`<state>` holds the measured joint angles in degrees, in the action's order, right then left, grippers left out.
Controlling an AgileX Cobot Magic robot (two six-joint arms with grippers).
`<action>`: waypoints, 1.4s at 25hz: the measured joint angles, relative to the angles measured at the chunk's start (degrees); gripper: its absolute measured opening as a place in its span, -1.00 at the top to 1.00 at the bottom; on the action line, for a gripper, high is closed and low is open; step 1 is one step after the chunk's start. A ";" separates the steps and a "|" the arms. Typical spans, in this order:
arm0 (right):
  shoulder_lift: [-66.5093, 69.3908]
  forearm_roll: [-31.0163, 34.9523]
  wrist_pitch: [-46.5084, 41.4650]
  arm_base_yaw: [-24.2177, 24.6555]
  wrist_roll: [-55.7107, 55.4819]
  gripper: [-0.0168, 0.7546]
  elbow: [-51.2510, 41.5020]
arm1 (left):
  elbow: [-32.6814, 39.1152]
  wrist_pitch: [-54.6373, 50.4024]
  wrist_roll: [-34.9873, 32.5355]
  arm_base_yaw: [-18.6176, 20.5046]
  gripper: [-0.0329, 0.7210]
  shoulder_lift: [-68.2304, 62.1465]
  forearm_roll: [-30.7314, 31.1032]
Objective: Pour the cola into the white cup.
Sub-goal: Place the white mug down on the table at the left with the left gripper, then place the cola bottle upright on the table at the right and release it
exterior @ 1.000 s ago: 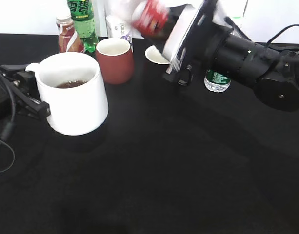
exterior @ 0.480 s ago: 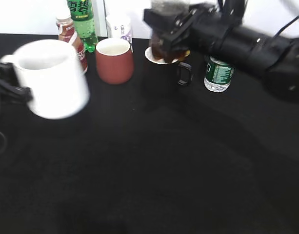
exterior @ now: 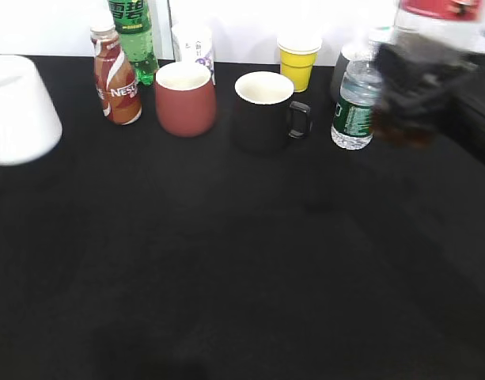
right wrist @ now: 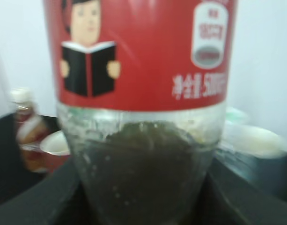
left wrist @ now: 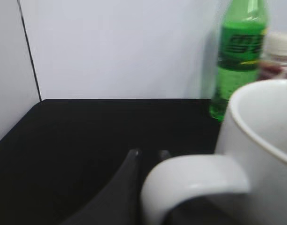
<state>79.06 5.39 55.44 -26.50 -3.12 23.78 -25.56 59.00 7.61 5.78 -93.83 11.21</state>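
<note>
The white cup (exterior: 19, 111) is at the far left edge of the exterior view, blurred by motion. In the left wrist view my left gripper (left wrist: 150, 157) is shut on its loop handle (left wrist: 195, 180), with the cup's wall (left wrist: 260, 136) to the right. The cola bottle (exterior: 441, 9) with its red label is at the top right, roughly upright. My right gripper (exterior: 420, 87) is shut on it. In the right wrist view the cola bottle (right wrist: 143, 70) fills the frame, dark liquid low in it, held between dark fingers (right wrist: 49, 197).
Along the back stand a Nestle bottle (exterior: 115, 79), a green soda bottle (exterior: 135, 32), a printed paper cup (exterior: 193, 41), a maroon cup (exterior: 185, 99), a black mug (exterior: 264, 111), a yellow cup (exterior: 297, 59) and a water bottle (exterior: 354, 107).
The white cup has moved left to the frame edge in my left gripper. My right arm has swung right and back, taking the cola bottle from tilted to upright.
</note>
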 joint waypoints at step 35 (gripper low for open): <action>-1.70 22.68 5.67 6.92 14.80 -0.04 -0.36 | -8.20 -2.55 3.23 -1.17 0.11 -7.17 4.92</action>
<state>77.36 28.07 61.11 -19.58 11.69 23.42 -33.76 56.45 10.84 4.61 -100.99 16.12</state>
